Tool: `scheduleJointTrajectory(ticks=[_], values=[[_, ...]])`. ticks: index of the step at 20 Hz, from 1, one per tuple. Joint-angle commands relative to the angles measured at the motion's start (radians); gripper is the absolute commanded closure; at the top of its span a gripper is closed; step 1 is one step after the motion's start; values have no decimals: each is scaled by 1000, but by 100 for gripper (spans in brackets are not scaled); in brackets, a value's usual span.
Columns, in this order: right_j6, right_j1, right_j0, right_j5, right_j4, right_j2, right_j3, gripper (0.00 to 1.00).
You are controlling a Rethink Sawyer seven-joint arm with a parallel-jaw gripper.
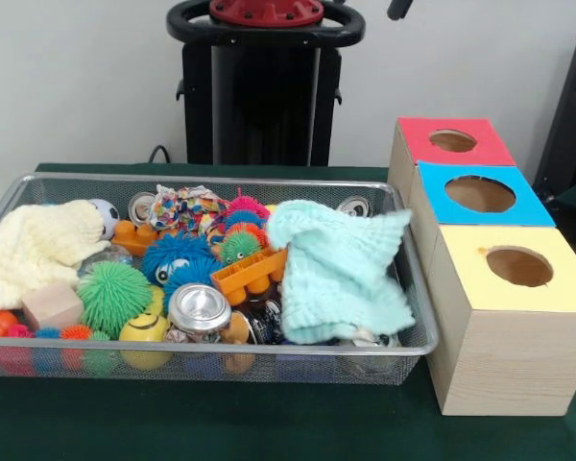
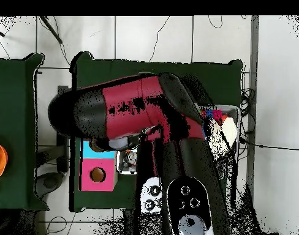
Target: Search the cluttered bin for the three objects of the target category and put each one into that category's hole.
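Note:
The silver wire-mesh bin fills the table's middle in the front view, heaped with toys. A pale yellow cloth covers its left end and a mint cloth its right part. A bit of clear shiny plastic peeks out between the yellow cloth and a green spiky ball; I cannot tell if it is one of the wads. No other wad shows. In the overhead view the red and black arm lies over the bin and hides most of it; part of each end shows. The gripper shows partly in the overhead view.
Three wooden boxes stand beside the bin, each with a round hole: red top, blue top, yellow top. In the bin lie silver cans, blue spiky balls, an orange brick and a wooden block.

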Motion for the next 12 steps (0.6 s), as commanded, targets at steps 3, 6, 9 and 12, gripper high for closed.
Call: scheduleJointTrajectory(ticks=[3, 6, 9, 12], values=[[49, -49, -91, -166, 82, -56, 182, 0], [4, -68, -126, -179, 115, -56, 213, 0], [-22, -79, -145, -186, 117, -57, 236, 0], [-52, -83, -172, -207, 118, -53, 259, 0]])
